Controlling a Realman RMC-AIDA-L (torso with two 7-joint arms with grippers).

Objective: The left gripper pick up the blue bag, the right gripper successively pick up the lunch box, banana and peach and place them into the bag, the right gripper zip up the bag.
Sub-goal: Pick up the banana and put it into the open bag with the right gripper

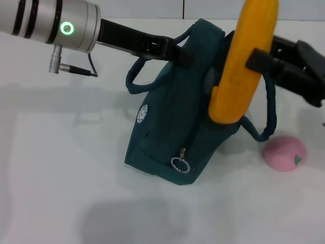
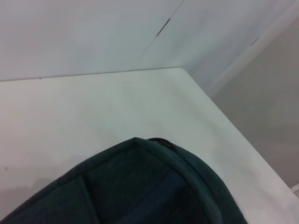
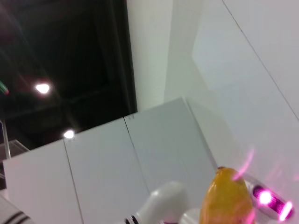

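Overhead, the right gripper [image 1: 256, 58] jaws clamp the banana [image 1: 244, 61] upright above the blue bag [image 1: 177, 132], which the left gripper [image 1: 180, 51] grips.

The blue bag [image 1: 172, 122] is matt woven cloth with padded cloth handles, and a shiny metal ring pull [image 1: 180, 164] hangs at its near side. The banana [image 1: 244, 61] has a smooth, faintly glossy orange-yellow skin. The peach [image 1: 284, 152], on the right, looks like smooth matt plastic. The table [image 1: 61, 178] is smooth, matt white. The left arm's segment [image 1: 51, 20] is brushed silver metal.
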